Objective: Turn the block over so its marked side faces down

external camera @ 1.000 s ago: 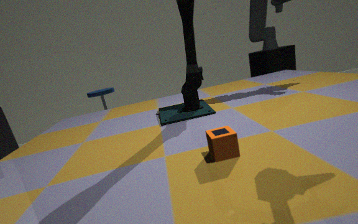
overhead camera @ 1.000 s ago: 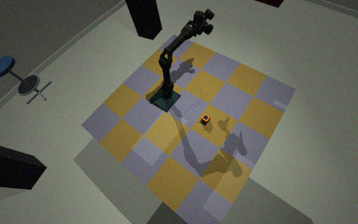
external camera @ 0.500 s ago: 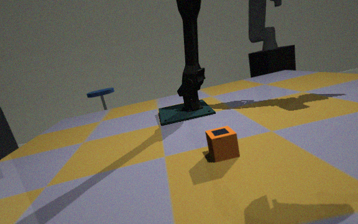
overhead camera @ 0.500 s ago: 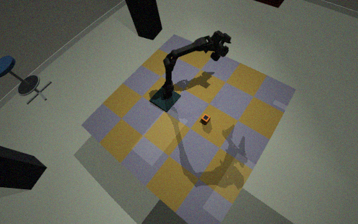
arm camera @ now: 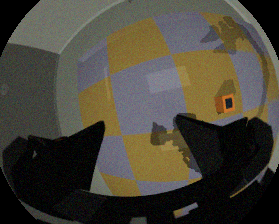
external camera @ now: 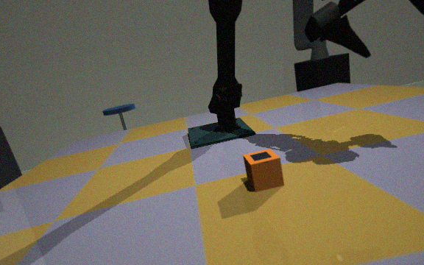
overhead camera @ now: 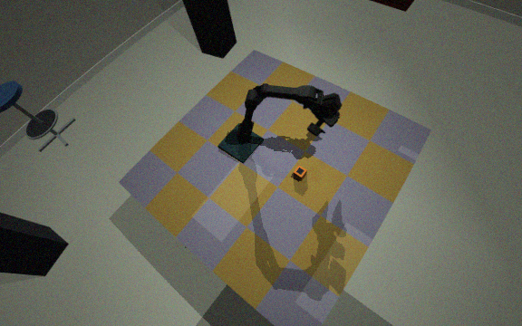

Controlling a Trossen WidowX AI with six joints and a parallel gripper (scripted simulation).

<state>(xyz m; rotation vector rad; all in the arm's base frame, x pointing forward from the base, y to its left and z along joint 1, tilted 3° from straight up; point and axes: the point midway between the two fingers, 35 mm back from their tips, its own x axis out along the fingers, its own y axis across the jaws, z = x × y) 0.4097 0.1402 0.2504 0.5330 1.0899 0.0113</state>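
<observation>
I see the gripper with its fingers spread wide and holding nothing, right of centre in the top view. The orange block sits below it, well apart, on a yellow square of the checkered table, dark marked face up.

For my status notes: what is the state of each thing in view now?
Block: upright on a yellow tile, dark marked side facing up, not yet turned.
Pincer: open, holding nothing, in the air away from the block.
Blue stool: standing off the checkered mat.

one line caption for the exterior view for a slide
Small orange cube, dark marked face up, resting on a yellow checker tile; open tool raised above, empty.
</observation>
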